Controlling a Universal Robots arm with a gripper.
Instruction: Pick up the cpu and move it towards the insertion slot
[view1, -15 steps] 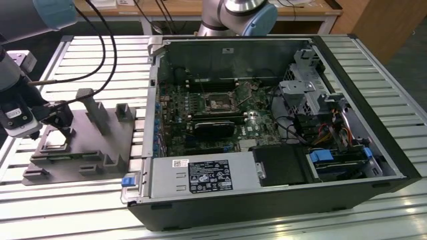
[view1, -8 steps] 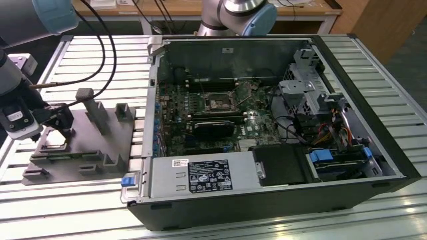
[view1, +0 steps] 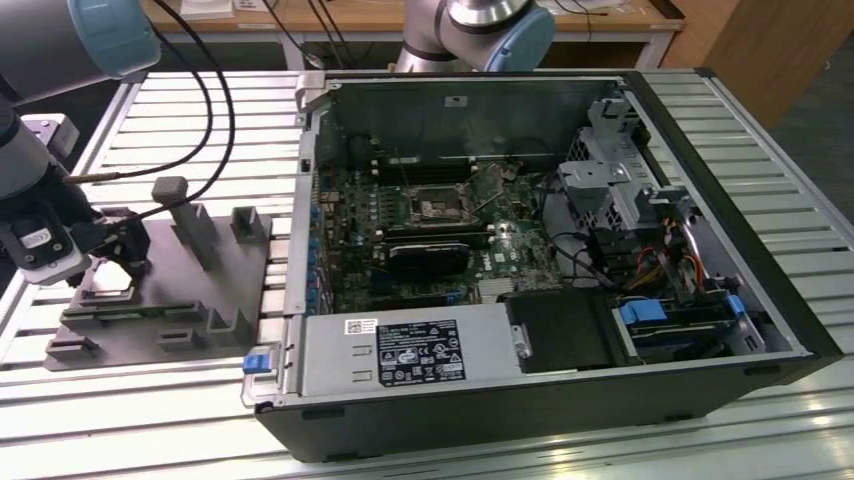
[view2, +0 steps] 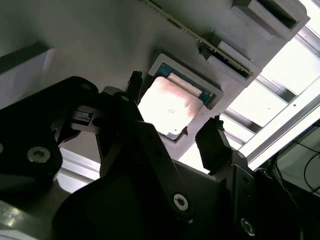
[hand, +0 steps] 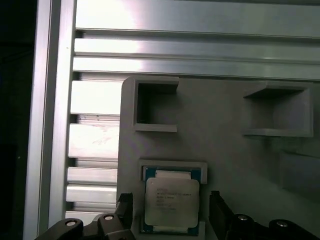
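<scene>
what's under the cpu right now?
The cpu lies in a shallow walled recess of the grey fixture, with the open gripper straddling it. The recess floor beneath the chip is covered.

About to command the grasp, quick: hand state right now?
Hand: open, straddling the small flat silvery-grey square cpu lying in the grey plastic fixture; holding nothing.

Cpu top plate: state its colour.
The cpu is silvery-grey on top, best seen in the first wrist view.
</scene>
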